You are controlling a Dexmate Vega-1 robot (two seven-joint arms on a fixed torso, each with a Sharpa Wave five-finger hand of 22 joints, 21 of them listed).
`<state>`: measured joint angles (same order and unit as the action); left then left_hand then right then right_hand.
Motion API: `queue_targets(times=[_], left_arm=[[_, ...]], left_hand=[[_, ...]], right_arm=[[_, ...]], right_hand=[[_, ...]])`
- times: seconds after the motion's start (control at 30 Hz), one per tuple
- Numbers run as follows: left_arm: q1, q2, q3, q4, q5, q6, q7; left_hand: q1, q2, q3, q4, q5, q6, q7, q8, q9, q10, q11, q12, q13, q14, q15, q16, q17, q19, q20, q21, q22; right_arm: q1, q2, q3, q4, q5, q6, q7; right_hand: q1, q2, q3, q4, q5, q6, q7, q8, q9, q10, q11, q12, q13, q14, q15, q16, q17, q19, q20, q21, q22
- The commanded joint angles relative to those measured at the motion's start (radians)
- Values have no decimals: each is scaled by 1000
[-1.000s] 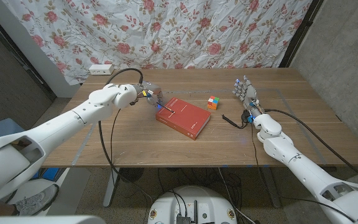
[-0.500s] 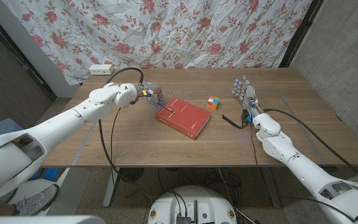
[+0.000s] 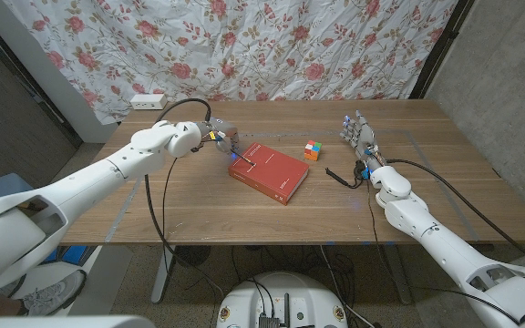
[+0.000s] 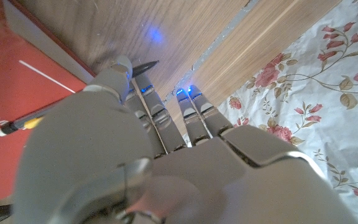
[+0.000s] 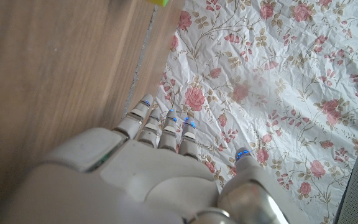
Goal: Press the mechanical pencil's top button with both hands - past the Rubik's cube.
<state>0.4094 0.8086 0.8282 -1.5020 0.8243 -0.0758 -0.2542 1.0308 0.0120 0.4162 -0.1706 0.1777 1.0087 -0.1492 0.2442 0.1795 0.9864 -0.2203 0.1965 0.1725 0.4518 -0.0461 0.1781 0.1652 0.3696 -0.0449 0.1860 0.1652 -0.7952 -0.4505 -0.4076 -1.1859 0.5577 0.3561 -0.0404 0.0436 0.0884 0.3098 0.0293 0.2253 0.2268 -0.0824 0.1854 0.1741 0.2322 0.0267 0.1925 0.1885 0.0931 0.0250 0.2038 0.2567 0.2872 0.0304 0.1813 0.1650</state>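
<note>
My left hand [image 3: 217, 137] is at the left corner of a red book [image 3: 272, 173] and holds the mechanical pencil [image 3: 241, 161], whose far end reaches over the book's cover. In the left wrist view the pencil [image 4: 22, 122] passes under the fingers [image 4: 114, 74] of that hand [image 4: 135, 162], its dark tip over the wood and its other end over the red book [image 4: 23, 68]. The Rubik's cube [image 3: 313, 149] sits just past the book's right corner. My right hand [image 3: 360, 137] stands to the right of the cube, fingers apart and pointing level toward the cloth, holding nothing.
A black cable [image 3: 340, 178] loops on the table by my right wrist. A white power strip [image 3: 149, 101] lies at the far left corner. A flowered cloth [image 3: 272, 46] hangs behind the table's far edge.
</note>
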Motion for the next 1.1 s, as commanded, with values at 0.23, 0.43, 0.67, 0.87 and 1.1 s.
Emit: queue_targets(times=[0.23, 0.43, 0.67, 0.87, 1.1], left_arm=[[9, 4, -5, -16, 14, 13, 1], [15, 4, -5, -23, 21, 21, 3], [29, 8, -10, -44, 30, 41, 9], [46, 11, -17, -67, 38, 66, 14], [74, 17, -32, -103, 44, 109, 24]], left_hand=[[23, 12, -11, -1, 2, 63, 5, 10, 5, 66, -2, 9, 4, 29, -175, 8, 4, 24, -113, 9, 2], [37, 16, -17, -3, 1, 99, 3, 12, 4, 104, -2, 11, 5, 43, -177, 7, 4, 32, -115, 8, 2], [56, 20, -23, -5, 1, 139, 6, 8, -3, 149, -2, 13, 7, 61, -179, 7, 5, 45, -115, 9, 2], [69, 19, -32, -4, 0, 170, 12, 3, -4, 189, -2, 16, 8, 82, -181, 9, 6, 52, -120, 8, 2], [75, 19, -36, -3, -1, 180, 14, -1, -4, 207, -2, 16, 9, 94, -183, 10, 7, 56, -123, 8, 2]], right_arm=[[3, -3, -3, 2, -3, -6, 1], [2, -5, -2, 0, -3, -7, 1], [2, -7, -2, -1, -3, -6, 4], [0, -11, -2, -5, -3, -8, 5], [-1, -22, -3, -14, -7, -14, 11]], right_hand=[[-1, 9, 8, 0, 7, 8, -2, 5, 2, 6, -1, 4, 2, 7, -1, 4, 0, 11, -2, 6, 2], [-2, 9, 8, 1, 7, 8, -2, 5, 2, 8, -1, 5, 2, 8, 0, 5, 0, 12, -3, 6, 2], [-3, 9, 9, 1, 7, 10, -1, 5, 2, 9, -1, 5, 2, 9, 0, 5, -2, 11, -3, 6, 1], [-3, 9, 10, 2, 7, 10, -3, 5, 2, 10, 1, 5, 2, 10, -1, 6, -2, 12, -3, 6, 1], [-3, 10, 11, 3, 7, 12, -3, 5, 2, 11, 1, 5, 2, 11, 1, 7, -3, 13, -4, 6, 1]])
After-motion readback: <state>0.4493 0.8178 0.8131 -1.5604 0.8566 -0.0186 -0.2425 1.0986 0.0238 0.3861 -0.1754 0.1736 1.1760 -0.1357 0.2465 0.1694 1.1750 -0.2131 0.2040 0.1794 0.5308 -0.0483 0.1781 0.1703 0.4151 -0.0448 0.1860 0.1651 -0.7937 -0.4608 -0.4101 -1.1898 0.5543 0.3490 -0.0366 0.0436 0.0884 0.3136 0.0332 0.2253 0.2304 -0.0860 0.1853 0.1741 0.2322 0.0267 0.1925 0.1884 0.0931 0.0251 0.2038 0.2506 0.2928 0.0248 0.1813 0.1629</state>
